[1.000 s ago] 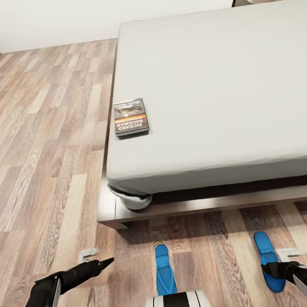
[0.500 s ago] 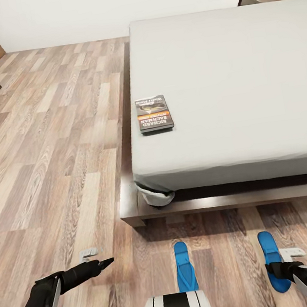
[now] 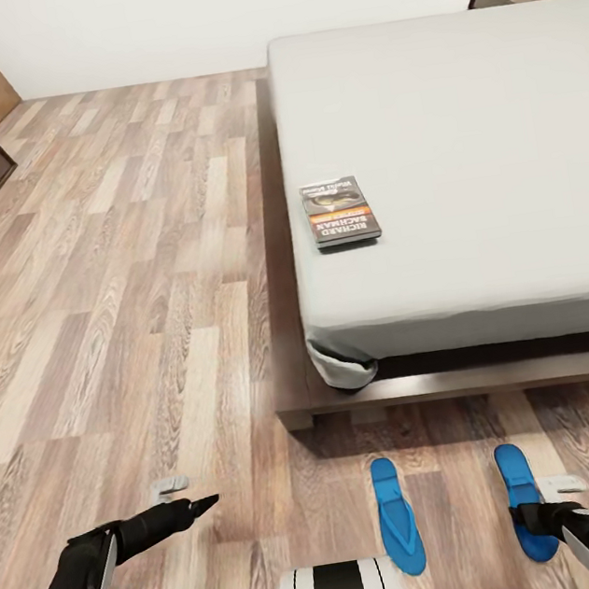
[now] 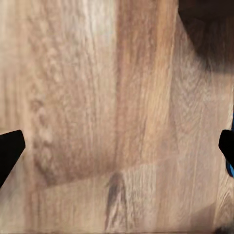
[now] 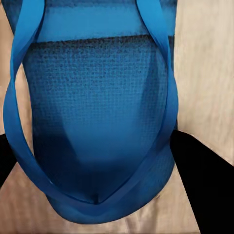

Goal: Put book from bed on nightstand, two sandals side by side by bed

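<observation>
Your right gripper point(image 3: 535, 513) hangs low over the right sandal point(image 3: 521, 498), which it holds in front of the foot edge of the bed point(image 3: 439, 122). In the right wrist view the fingers point(image 5: 197, 183) are spread, one on each side of the sandal's strap end, and I judge they already grip it. To do this step well, keep the grip closed and carry the sandal beside the left one, then set it down; a flat, thin sandal may slip if you catch only the strap.

The left sandal point(image 3: 396, 515) lies on the floor near the bed's foot corner, apart from the right one, so you should bring the pair closer and parallel. Your left gripper point(image 3: 188, 497) hovers over bare floor with its fingers spread and nothing between them.

The book point(image 3: 340, 211) lies on the mattress near the bed's left edge. Its cover reads "RICHARD BACHMAN" in white, upside down from your side; the smaller writing is too small to read.
</observation>
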Robot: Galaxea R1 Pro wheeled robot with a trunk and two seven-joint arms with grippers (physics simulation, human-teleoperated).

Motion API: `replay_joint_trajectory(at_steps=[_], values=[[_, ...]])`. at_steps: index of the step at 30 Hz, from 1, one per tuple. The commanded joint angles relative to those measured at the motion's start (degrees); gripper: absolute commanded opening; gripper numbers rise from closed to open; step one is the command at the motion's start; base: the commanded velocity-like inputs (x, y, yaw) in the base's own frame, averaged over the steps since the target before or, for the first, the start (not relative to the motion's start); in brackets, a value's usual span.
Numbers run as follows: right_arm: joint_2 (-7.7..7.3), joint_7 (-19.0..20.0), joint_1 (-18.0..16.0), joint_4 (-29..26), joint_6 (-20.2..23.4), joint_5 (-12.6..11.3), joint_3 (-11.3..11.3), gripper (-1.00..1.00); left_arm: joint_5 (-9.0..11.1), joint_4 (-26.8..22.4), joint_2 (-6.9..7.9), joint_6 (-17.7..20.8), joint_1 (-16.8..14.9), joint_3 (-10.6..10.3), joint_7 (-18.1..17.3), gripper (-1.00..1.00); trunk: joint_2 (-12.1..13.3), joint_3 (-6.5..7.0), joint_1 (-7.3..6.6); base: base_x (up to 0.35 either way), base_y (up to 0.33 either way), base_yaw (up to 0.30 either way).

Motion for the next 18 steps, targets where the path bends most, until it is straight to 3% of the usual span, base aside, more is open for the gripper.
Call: replay_joint_trajectory(at_steps=[1,18], values=[[0.02,0.38,0.00,-0.14,0.34,0.60,-0.50,-1.00,-0.31,-0.04,-0.05,0.49,-0.05,0.26,-0.43,1.00,-0.01,-0.03,-0.01,0.000,0.279,0.000],[0.02,0.39,0.00,-0.14,0.34,0.62,-0.49,-1.00,-0.39,-0.04,-0.06,0.49,-0.05,0.25,-0.29,1.00,-0.01,-0.03,-0.01,0.000,0.280,0.000]])
